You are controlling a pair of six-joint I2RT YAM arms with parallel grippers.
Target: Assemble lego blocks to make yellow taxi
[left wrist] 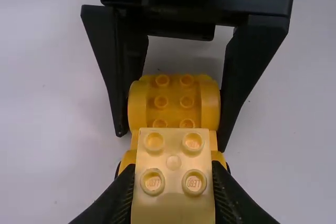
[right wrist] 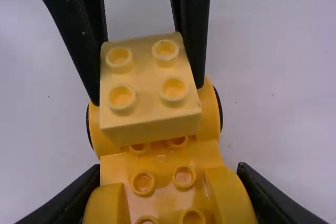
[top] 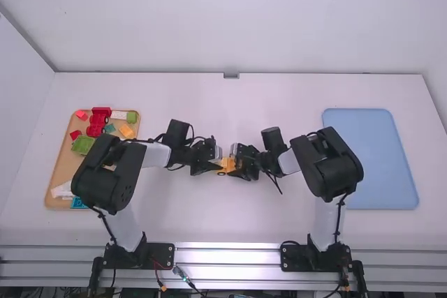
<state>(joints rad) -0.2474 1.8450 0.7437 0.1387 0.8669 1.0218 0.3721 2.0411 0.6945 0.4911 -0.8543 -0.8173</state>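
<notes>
Left gripper (left wrist: 172, 195) clamps the pale yellow block (left wrist: 173, 150) over the left part of the yellow car base (right wrist: 157, 166), whose right end the right gripper (right wrist: 168, 195) grips at mid-tabletop (top: 230, 221). If the block's sockets are off the studs, which I can't tell, pressing could tip it or twist the base loose. Left arm (top: 108, 172) and right arm (top: 327, 165) bend inward, grippers low and facing

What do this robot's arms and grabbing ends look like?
The left arm and right arm match: white links, chunky black joints and thin black cables looping outside. The left end effector and right end effector are black too, each with two tapering fingers.
</notes>
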